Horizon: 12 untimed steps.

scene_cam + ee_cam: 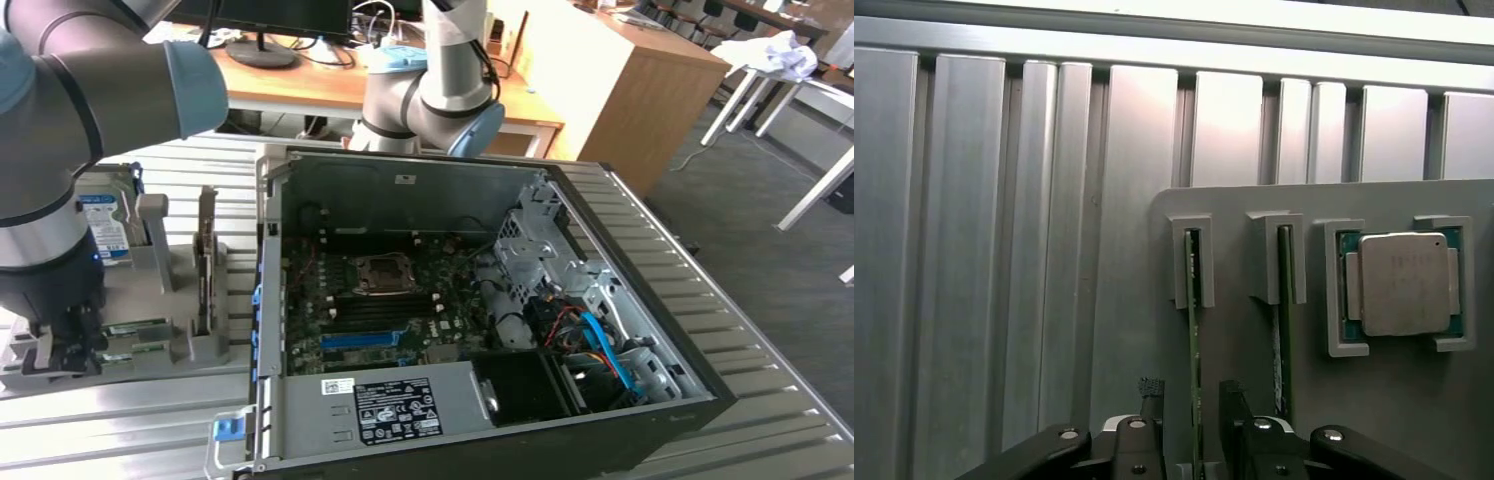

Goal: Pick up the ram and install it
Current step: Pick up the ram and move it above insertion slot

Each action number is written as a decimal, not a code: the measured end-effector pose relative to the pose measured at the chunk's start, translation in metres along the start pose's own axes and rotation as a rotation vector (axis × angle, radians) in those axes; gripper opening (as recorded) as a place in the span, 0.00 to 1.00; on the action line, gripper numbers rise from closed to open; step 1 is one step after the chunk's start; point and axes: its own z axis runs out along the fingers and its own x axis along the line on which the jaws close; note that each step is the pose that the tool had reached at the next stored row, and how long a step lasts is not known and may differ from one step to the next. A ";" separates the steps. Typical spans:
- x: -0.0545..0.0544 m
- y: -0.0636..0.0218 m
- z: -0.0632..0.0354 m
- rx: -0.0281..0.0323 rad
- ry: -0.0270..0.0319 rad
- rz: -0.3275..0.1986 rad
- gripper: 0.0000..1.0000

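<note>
Within the tool [1192, 400], thin green ram [1193, 300] edge-on

Around the ram [1193, 300]: the gripper [1191, 398] straddles it, with a gap showing inside each of the fingers [1151, 398].
Neighbour: second stick [1285, 300] just beside, in the same holder [1239, 340].
Other side: bare slatted table [1004, 250], free.
Computer case [667, 400]: open on top; the cables [594, 335] crowd the exterior view's right.
</note>
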 end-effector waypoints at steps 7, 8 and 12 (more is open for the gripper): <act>-0.001 -0.0001 0.0000 0.0000 -0.0007 0.000 0.36; -0.001 -0.0001 0.0000 -0.0001 -0.0009 0.000 0.34; -0.001 -0.0003 0.0000 0.0000 -0.0016 0.000 0.22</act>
